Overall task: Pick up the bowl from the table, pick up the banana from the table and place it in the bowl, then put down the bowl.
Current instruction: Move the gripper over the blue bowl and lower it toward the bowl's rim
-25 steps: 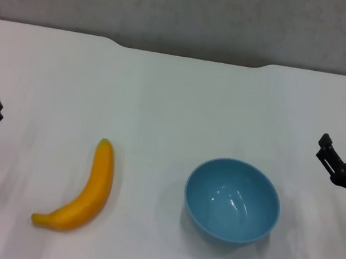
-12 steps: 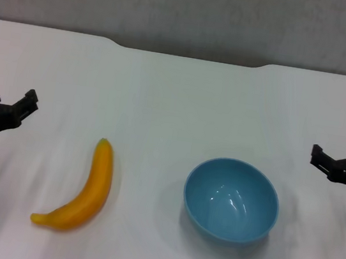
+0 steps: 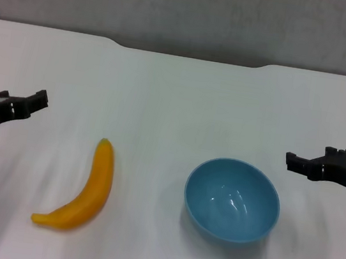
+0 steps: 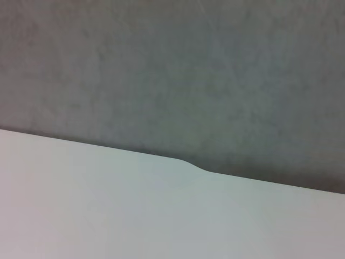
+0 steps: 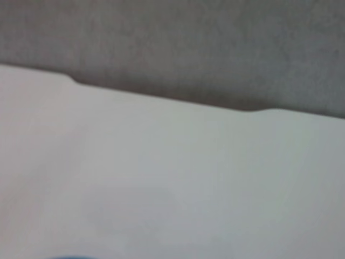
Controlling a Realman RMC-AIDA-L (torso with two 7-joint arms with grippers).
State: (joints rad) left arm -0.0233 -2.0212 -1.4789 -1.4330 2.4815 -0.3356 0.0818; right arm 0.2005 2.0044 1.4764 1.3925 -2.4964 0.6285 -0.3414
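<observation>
The light-blue bowl stands upright and empty on the white table, right of centre. The yellow banana lies flat on the table to the left of the bowl, apart from it, its dark tip toward the far side. My left gripper hovers open and empty at the left, up and left of the banana. My right gripper hovers open and empty at the right, just beyond the bowl's right rim. The right wrist view shows a sliver of the bowl at its edge.
The table's far edge has a shallow notch with a grey wall behind it. The left wrist view shows only bare tabletop and the wall. Nothing else lies on the table.
Both grippers have moved inward: the left toward the banana, the right toward the bowl. Bowl and banana have not moved.
</observation>
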